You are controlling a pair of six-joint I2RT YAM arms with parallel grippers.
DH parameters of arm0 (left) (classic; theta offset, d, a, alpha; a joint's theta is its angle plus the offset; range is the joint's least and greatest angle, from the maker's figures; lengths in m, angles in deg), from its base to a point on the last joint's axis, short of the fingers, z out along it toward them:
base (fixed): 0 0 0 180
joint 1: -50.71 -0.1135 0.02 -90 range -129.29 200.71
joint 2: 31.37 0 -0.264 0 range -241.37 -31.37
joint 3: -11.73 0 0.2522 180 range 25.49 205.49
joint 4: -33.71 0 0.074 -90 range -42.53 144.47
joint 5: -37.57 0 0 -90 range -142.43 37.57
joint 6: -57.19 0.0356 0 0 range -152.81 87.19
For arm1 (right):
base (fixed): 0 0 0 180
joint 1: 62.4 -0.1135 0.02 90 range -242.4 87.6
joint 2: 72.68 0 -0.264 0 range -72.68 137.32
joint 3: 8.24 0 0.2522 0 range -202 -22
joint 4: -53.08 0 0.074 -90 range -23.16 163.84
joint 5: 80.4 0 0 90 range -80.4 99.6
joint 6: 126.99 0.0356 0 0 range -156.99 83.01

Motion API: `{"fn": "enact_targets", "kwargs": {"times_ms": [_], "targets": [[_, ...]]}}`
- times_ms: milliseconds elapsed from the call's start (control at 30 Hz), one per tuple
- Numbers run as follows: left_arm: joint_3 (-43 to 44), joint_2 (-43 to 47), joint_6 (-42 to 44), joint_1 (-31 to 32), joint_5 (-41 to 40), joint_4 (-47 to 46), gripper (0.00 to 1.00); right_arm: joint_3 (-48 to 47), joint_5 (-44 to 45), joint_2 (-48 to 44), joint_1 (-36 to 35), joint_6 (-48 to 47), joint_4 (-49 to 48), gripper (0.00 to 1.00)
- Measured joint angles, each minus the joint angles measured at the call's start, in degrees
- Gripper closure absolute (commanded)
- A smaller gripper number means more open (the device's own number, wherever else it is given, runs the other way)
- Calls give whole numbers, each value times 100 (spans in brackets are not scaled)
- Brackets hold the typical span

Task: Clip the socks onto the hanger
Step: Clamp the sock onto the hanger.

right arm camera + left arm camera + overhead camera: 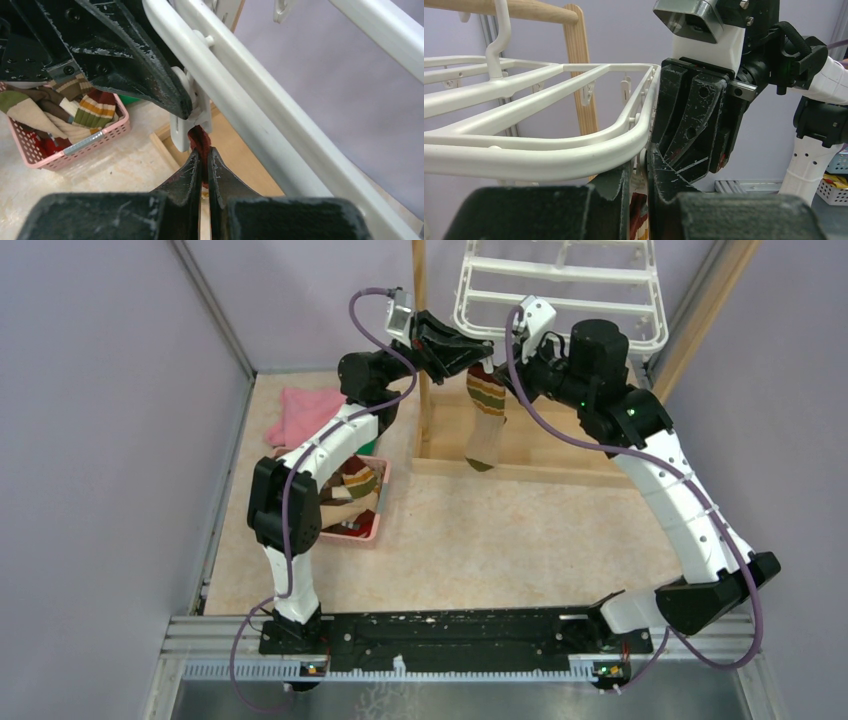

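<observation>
My right claw point(204, 159) grips shut the cuff of the red-green-tan banded sock point(487, 410) under the small white clip point(181, 131) my left claw point(640, 172) squeezes on the white plastic hanger point(549, 150) — nearly clipped, I judge — while more striped socks point(82, 107) wait in the pink basket point(372, 532).

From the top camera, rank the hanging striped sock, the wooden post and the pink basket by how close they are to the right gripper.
1. Hanging striped sock: pinched in the right gripper, dangling just below it.
2. Wooden post: to the gripper's left, beside the sock.
3. Pink basket: farther left and nearer the arm bases, on the table.
</observation>
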Motion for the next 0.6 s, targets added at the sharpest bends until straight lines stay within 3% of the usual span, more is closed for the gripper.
{"fn": "enact_targets", "kwargs": {"times_ms": [600], "targets": [[-11,7,-15,0,2,-70,93,2,192,-7,-26,466,-85,100]]}}
